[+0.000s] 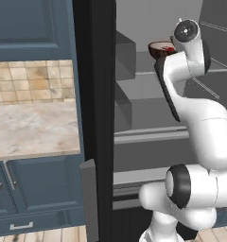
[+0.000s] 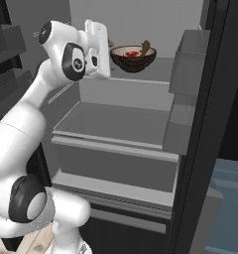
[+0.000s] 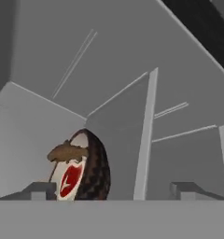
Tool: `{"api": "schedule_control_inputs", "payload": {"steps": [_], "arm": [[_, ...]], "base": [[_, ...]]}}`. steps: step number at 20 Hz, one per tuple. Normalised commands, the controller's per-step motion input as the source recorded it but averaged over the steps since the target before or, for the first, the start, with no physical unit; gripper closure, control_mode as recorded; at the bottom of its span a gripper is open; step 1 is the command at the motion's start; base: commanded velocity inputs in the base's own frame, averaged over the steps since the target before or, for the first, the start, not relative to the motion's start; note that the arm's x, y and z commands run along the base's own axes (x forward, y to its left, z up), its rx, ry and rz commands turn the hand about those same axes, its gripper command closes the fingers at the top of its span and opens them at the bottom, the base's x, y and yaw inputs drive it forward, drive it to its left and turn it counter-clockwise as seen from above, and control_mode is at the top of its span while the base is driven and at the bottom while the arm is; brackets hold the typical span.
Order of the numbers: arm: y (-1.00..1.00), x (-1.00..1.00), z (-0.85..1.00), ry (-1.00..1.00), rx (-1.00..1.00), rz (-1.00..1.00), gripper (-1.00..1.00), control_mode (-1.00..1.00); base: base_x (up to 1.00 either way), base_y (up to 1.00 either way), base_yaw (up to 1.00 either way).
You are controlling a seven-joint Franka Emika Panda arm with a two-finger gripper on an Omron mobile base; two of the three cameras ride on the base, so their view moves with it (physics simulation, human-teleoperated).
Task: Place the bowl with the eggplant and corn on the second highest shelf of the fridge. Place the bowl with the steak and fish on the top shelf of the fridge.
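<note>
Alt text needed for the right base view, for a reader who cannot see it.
A dark bowl holding the red steak and brown fish sits on a grey shelf high inside the open fridge. The white arm's hand is raised just left of it.

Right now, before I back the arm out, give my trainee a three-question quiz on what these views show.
1. True or false: the bowl stands on a shelf inside the fridge.
2. Which foods lie in it? A) eggplant and corn B) steak and fish C) nothing
3. In the hand view, are the gripper jaws apart or together?

Key: 1 true; 2 B; 3 apart, the bowl beside one finger, not clamped.
</note>
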Motion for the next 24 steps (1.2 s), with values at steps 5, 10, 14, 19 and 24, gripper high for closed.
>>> {"api": "schedule_control_inputs", "payload": {"steps": [5,10,14,19,24], "arm": [[0.35,-1.00,-0.40,-0.04,0.03,0.09,-1.00,-1.00],[-0.35,-1.00,-0.56,0.00,0.23,0.25,-1.00,-1.00],[-0.16,-1.00,-0.64,0.07,0.04,0.37,-1.00,-1.00],[0.10,-0.78,-0.53,0.09,-0.14,0.31,-1.00,-1.00],[0.35,0.06,-0.14,0.07,-0.20,0.05,-1.00,-1.00]], "base": [[0.00,0.00,0.00],[0.00,0.00,0.00],[0.00,0.00,0.00],[0.00,0.00,0.00],[0.00,0.00,0.00]]}}
